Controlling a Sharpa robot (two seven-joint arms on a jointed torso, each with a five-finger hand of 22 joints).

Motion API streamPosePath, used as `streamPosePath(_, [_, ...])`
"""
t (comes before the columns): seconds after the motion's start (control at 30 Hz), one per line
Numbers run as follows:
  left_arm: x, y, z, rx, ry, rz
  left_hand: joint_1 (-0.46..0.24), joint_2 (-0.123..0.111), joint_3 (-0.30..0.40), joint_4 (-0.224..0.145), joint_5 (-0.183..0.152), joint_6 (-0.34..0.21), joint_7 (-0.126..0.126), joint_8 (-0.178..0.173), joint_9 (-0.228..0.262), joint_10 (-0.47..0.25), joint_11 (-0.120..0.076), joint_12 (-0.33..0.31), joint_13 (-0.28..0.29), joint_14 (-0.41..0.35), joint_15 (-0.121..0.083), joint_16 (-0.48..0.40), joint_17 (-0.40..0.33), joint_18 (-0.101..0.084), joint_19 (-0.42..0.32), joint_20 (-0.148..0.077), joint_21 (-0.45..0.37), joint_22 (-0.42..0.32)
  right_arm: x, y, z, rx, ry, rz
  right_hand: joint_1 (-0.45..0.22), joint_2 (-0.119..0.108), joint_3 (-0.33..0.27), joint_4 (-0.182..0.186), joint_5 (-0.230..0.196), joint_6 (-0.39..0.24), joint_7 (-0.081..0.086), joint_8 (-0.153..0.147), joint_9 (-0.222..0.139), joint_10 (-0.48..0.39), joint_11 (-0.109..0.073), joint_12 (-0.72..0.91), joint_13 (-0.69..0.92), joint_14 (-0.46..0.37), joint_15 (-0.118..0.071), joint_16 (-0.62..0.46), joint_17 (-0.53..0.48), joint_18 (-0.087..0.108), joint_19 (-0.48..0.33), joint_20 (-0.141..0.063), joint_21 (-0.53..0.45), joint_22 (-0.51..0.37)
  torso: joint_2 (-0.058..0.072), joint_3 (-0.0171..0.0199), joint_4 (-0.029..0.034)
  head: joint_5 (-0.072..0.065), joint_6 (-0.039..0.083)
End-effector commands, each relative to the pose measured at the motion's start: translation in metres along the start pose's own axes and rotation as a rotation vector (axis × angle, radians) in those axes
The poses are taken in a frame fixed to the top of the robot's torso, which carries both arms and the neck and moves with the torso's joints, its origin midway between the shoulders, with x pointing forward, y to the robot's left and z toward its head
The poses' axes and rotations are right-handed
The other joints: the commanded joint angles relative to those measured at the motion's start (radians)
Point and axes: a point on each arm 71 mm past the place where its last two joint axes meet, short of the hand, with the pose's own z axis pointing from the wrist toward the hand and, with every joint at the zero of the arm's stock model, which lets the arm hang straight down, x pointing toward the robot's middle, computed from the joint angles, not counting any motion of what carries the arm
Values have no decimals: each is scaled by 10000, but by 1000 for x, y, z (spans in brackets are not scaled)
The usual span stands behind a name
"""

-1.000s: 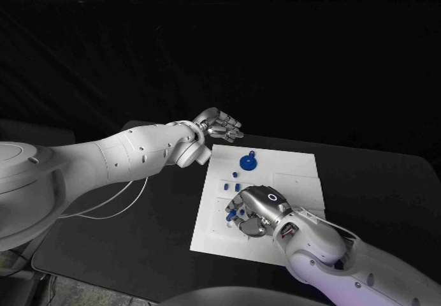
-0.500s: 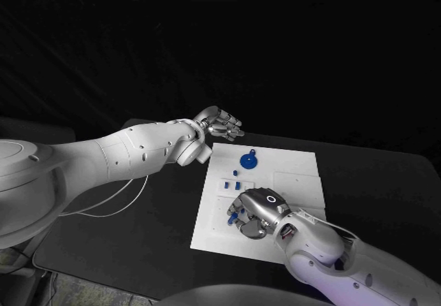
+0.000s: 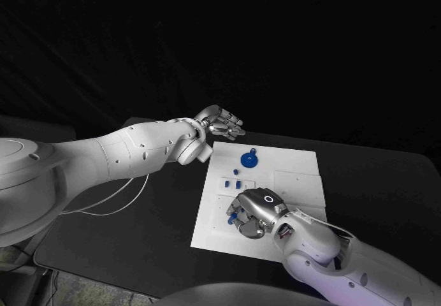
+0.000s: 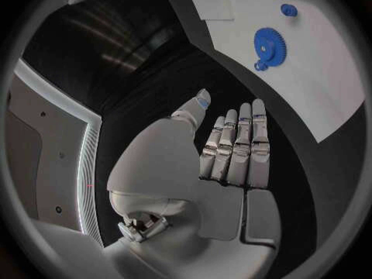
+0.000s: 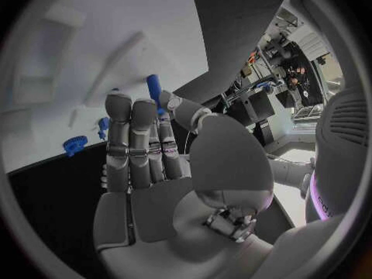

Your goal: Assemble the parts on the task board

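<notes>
- The right hand (image 3: 255,213) hangs low over the near part of the board (image 3: 299,185), thumb and fingers pinching a blue peg (image 5: 154,84).
- The left hand (image 3: 220,124) hovers off the board's far left corner, fingers straight, holding nothing.
- A blue gear (image 3: 248,160) lies at the board's far end.

White glossy arm shells with small dark screws; thin pale cable (image 3: 115,203) beneath left arm (image 3: 120,155); silver segmented hands; white ring mark (image 3: 269,198) atop right hand (image 3: 257,213).
</notes>
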Motion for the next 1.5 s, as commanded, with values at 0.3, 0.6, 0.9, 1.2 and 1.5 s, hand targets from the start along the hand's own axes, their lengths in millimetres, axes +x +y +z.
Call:
streamPosePath(0.3, [2,-1,0,48,159,-102,8,97,-42,-15,-68,-72,-6,-30,-14,-63,-10,22,-15,-97,1,-31,-10,-43,44,-5,54,-12,6,2,1,15,117,-472,-1,33,33,-49,39,63,5,45,12,388,-293,27,26,20,-52,-65,18,185,385,-67,-36,18,-6,-4,0,16,-36])
streamPosePath(0.6, [3,-2,0,33,178,-104,8,97,-42,-15,-68,-72,-6,-30,-14,-63,-10,22,-15,-97,1,-31,-10,-43,44,-5,54,-12,15,4,0,8,518,-612,-20,42,4,-43,42,44,13,43,4,357,-285,26,25,12,-44,-84,11,179,368,-57,-118,-4,-6,-6,-4,18,-45])
streamPosePath(0.9, [3,-1,0,19,186,-105,8,97,-42,-15,-68,-72,-6,-30,-14,-63,-10,22,-15,-97,1,-31,-10,-43,44,-5,54,-12,16,5,0,-120,323,-143,-496,-661,-1944,361,299,-1336,169,23,-96,-1425,181,27,-11,33,303,-122,-118,342,375,252,-755,-390,-5,-1,-5,14,-38])
streamPosePath(1.2, [3,-1,0,-10,192,-106,8,97,-42,-15,-68,-72,-6,-30,-14,-63,-10,22,-15,-97,1,-31,-10,-43,44,-5,54,-12,12,2,-3,-147,-269,200,925,-923,-4811,1548,561,-2316,-131,27,-99,-3061,604,50,-24,-148,611,21,-467,887,364,622,-1283,-1168,-4,11,-12,-7,-14])
streamPosePath(1.5, [1,0,0,-57,188,-104,20,93,-58,-20,-69,-99,-5,-32,-16,-77,-6,22,-15,-117,7,-32,-11,-43,35,-1,53,-15,3,-2,-12,-103,-977,474,1006,-1042,-4800,1711,589,-2347,-155,26,-99,-3103,614,56,-24,-177,619,39,-560,954,361,641,-1272,-1331,-2,16,-22,-67,46])
